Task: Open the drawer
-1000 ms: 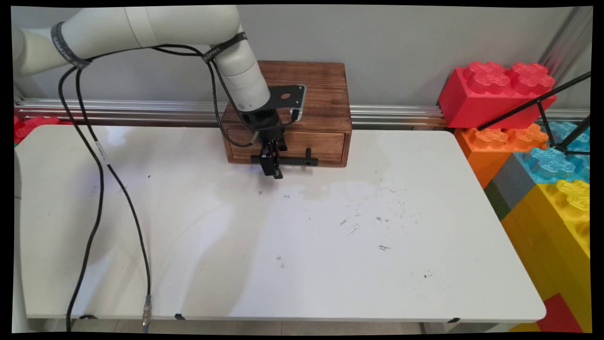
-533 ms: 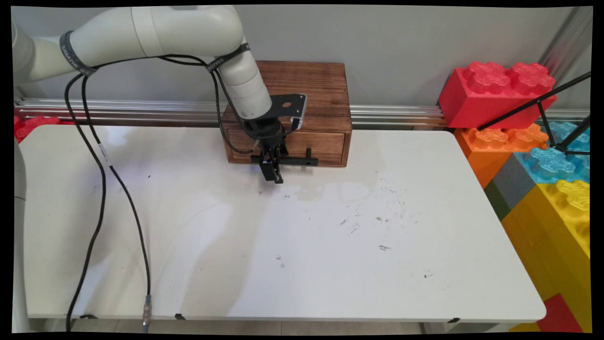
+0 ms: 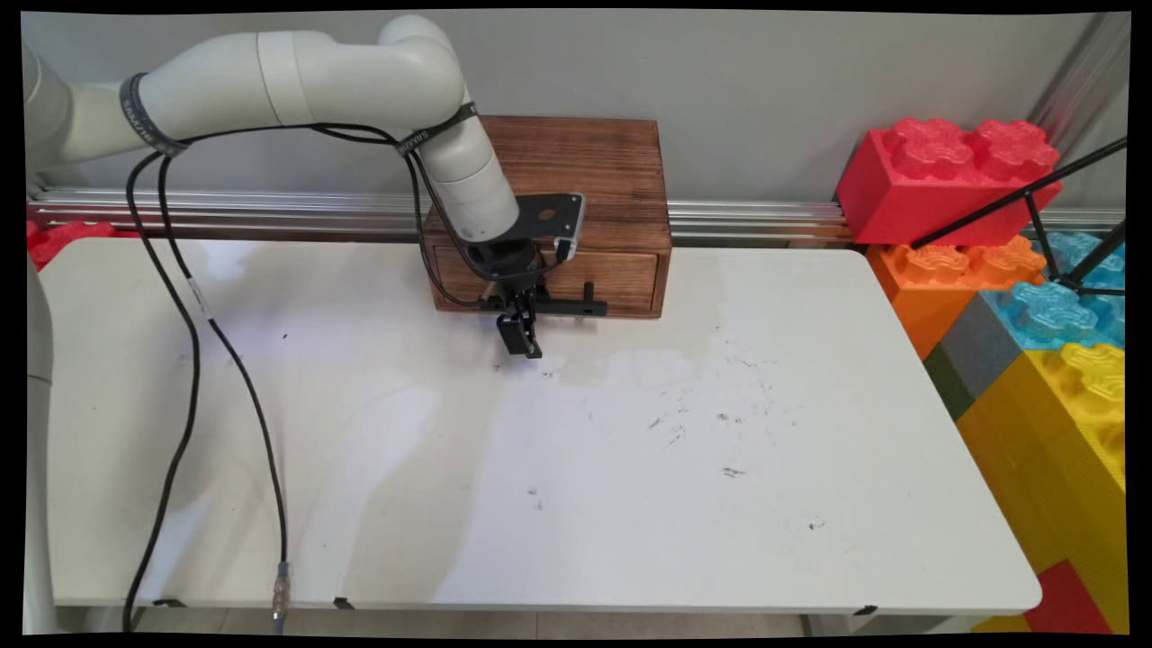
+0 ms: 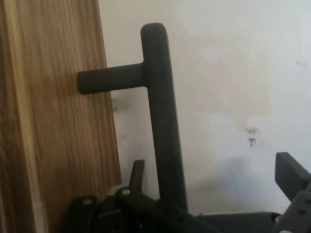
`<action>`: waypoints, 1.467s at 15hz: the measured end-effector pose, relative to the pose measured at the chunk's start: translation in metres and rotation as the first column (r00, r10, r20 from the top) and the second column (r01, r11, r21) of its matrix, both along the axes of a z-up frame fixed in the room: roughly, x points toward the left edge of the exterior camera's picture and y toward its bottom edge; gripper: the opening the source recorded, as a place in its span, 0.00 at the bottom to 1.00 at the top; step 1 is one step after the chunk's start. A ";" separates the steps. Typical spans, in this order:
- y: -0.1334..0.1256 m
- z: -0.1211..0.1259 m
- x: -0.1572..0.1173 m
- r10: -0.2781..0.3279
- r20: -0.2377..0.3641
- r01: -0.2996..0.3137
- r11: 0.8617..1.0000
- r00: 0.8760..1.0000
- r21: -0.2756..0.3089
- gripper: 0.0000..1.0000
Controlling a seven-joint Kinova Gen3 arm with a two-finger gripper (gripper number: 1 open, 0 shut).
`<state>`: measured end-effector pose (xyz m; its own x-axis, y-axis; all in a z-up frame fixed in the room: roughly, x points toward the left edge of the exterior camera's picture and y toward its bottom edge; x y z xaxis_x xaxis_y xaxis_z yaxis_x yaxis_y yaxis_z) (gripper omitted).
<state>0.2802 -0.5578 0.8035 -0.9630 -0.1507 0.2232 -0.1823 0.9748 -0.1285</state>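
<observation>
A white robot arm (image 3: pixel 297 76) reached from the upper left down to a black gripper (image 3: pixel 521 337) just in front of a brown wooden drawer box (image 3: pixel 576 180) at the far edge of a white table (image 3: pixel 630 468). The gripper hung beside the drawer's black bar handle (image 3: pixel 567 307). Large coloured toy bricks (image 3: pixel 1017 270) were stacked at right.

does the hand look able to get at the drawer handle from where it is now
Probably yes. The hand is down in front of the wooden drawer box, and in the hand view the black handle bar runs between its fingers, which stand apart. Nothing on the table blocks it.
</observation>
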 end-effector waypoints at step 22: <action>0.044 -0.021 -0.008 0.017 -0.068 -0.016 1.000 0.998 0.013 1.00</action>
<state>0.2724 -0.5139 0.7826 -0.9432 -0.1693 0.2859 -0.2060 0.9731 -0.1033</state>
